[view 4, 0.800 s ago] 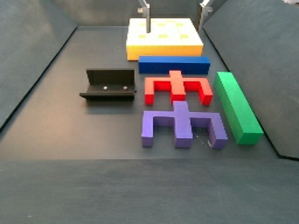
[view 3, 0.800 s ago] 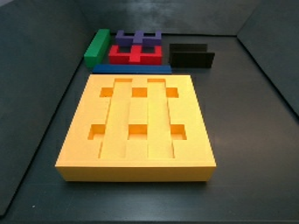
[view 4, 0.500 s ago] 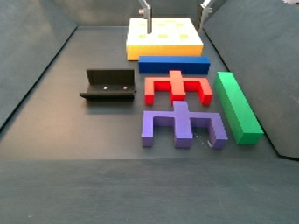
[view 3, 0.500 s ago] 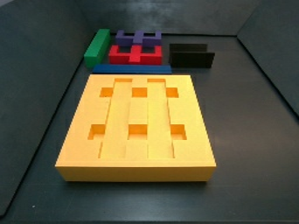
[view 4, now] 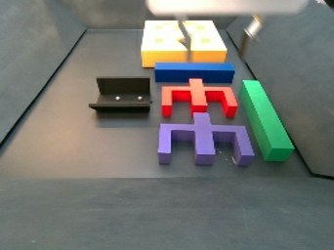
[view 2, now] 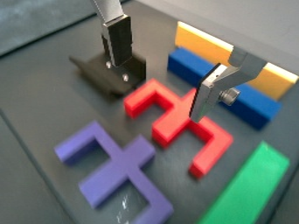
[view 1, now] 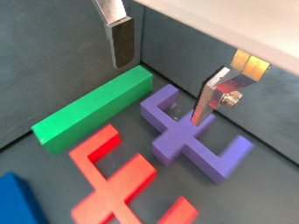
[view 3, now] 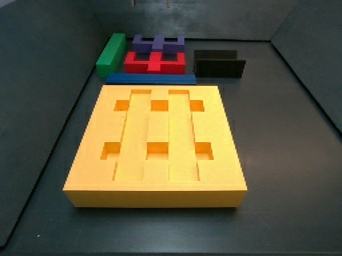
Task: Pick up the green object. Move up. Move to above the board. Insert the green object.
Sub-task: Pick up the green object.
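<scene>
The gripper (view 1: 163, 79) hangs with its fingers (view 1: 121, 42) spread open and empty, probably above the purple block (view 1: 190, 137), the long green object (view 1: 93, 108) lying off to one side.

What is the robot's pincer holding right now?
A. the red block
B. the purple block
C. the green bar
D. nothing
D: in both wrist views the pincer hangs open in the air with nothing between its fingers, and the green object lies on the floor beside the purple block and the red block.
</scene>
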{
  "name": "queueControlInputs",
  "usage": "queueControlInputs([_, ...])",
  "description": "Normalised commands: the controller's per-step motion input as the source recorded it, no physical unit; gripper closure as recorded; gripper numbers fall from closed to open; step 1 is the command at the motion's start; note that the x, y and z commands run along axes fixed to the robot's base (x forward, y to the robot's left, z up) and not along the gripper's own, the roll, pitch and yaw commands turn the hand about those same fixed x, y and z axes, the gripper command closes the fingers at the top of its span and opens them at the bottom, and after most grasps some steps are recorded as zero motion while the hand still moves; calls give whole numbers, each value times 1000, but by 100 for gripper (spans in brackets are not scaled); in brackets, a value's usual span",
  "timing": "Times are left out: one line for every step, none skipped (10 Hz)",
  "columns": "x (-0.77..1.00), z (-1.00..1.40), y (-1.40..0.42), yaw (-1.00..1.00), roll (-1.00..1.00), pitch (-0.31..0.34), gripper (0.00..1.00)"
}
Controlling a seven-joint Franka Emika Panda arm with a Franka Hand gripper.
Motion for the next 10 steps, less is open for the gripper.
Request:
queueControlInputs([-706, -800, 0, -86, 0, -120, 0])
queueControlInputs([-754, -629, 0, -114, 0, -173, 0])
queueControlInputs([-583, -451, -17, -209, 0, -140, 0])
queueControlInputs([-429, -377, 0, -234, 9, -71, 0])
queueControlInputs([-363, -300, 0, -169, 0, -76, 0])
queueControlInputs([-237, -323, 0, -126, 0, -49, 0])
queueControlInputs([-260, -411, 0, -103, 0, -60, 0])
queueControlInputs([-323, -511, 0, 0, 20, -47, 0])
queueControlInputs([-280, -400, 0, -17, 1, -39, 0])
queueControlInputs([-251, -383, 0, -23, 17, -17, 0])
